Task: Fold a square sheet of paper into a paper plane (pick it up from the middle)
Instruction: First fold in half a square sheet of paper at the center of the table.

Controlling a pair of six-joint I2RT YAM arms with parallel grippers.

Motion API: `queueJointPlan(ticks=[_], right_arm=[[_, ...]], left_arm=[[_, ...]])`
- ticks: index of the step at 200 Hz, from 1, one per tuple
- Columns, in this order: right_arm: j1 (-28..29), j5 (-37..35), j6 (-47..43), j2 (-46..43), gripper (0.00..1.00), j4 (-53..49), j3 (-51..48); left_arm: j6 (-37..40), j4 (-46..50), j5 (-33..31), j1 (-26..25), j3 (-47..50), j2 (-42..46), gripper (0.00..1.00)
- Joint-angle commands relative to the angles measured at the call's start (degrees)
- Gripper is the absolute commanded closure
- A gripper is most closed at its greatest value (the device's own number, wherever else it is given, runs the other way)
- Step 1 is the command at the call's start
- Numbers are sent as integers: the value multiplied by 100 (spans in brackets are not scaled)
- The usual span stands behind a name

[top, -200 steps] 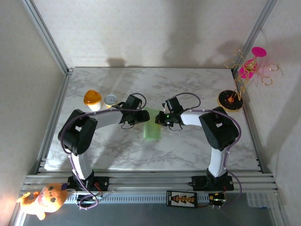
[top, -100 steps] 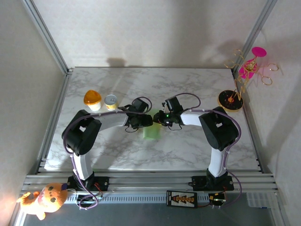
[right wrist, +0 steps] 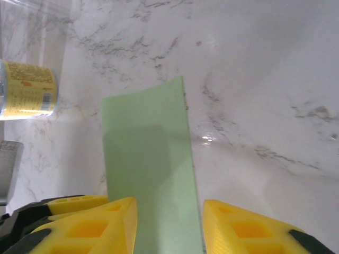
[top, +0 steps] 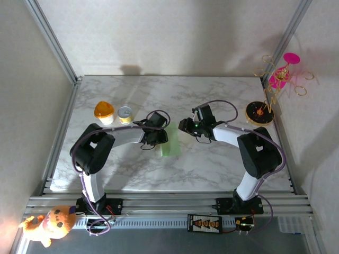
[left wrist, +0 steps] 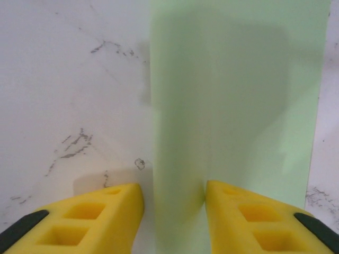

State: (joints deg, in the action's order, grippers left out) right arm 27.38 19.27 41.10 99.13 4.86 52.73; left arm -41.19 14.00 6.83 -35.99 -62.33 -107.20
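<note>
**Work surface.** The marble table [top: 228, 159] carries all items. Both arms reach in towards its middle from opposite sides, which puts 1 claw at each long side of the workpiece.

**Workpiece.** The square sheet of paper [top: 171, 146] lies flat at the centre of the table, between the 2 claws. It presents as a long narrow rectangle rather than a square. Judgement: at least 1 fold is made, and no dart shape is formed yet.

**Left gripper** [left wrist: 172, 189]. The jaws stand partly apart and straddle 1 long edge of the sheet. 1 finger sits over the paper, the other over bare marble. Nothing is clamped. Judgement: this placement suits pinning or lifting that edge for the next fold.

**Right gripper** [right wrist: 169, 209]. The jaws stand partly apart above the strip and hold nothing. The strip runs away from them along the table.

**Bystanders.** The orange-lidded cup [top: 104, 111] and the yellow tin [top: 125, 113] stand together on the table's left side, beyond the left arm and apart from the fold area.
</note>
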Motion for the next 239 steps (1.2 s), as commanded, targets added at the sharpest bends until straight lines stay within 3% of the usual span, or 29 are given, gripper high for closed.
queueJointPlan(ticks=[1, 62, 114, 239], right_arm=[[-36, -128, -185, -64, 61, -68, -132], [-25, 414, -312, 442, 62, -5, 99], [22, 654, -365, 644, 66, -36, 211], [80, 612, -331, 581, 68, -47, 176]], left_arm=[[148, 205, -367, 47, 317, -519, 63], [686, 250, -87, 247, 353, -508, 69], [883, 217, 100, 312, 272, -655, 66], [375, 347, -86, 303, 344, -935, 66]])
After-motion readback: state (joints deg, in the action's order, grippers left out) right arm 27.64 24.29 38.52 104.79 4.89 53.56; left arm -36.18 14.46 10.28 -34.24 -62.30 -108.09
